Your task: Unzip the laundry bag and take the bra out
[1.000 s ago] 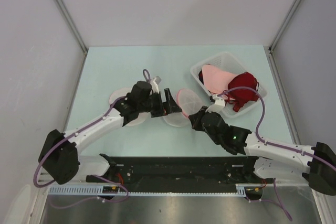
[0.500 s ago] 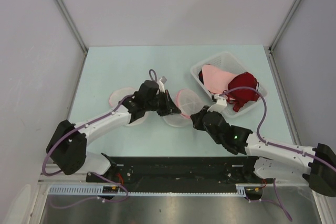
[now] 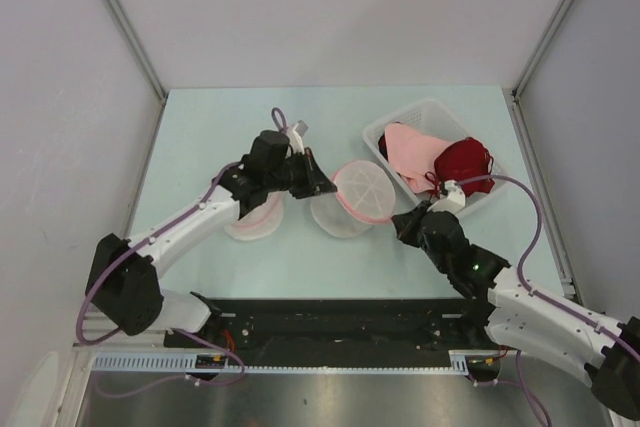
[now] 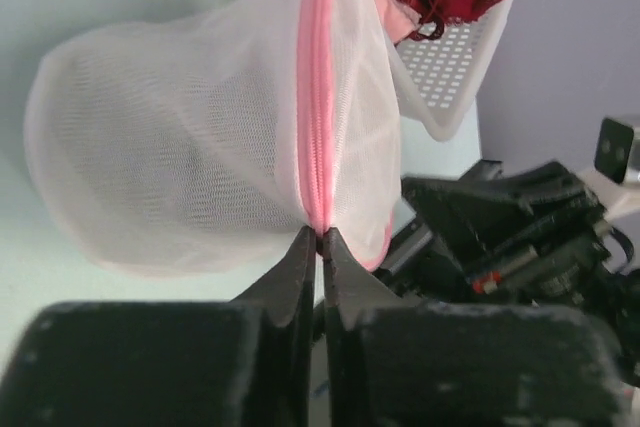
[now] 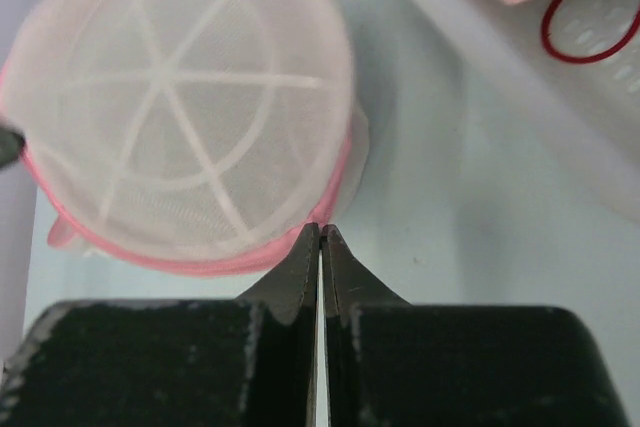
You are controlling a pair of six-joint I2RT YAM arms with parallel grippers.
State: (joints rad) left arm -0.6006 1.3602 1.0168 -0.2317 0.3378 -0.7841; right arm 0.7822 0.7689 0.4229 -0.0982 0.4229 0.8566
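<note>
The laundry bag (image 3: pixel 360 192) is a round white mesh drum with pink trim, tilted up at the table's middle. My left gripper (image 3: pixel 318 187) is shut on its pink zipper trim (image 4: pixel 318 97), and the jaws pinch the trim at their tips (image 4: pixel 320 234). My right gripper (image 3: pixel 402 225) sits just right of the bag with its jaws shut. In the right wrist view its tips (image 5: pixel 320 232) rest against the bag's (image 5: pixel 180 117) pink rim, and I cannot tell whether any fabric is pinched. The mesh looks pale throughout. The bra is in the white basket.
A white slotted basket (image 3: pixel 430 107) at the back right holds a pale pink garment (image 3: pixel 410 147) and a dark red garment (image 3: pixel 462 162). Another flat white-and-pink mesh piece (image 3: pixel 250 222) lies under my left arm. The dark rail runs along the near edge.
My left gripper closed on the pink trim and rose toward the back. My right gripper pulled away to the right. The bag tipped up and shifted slightly right.
</note>
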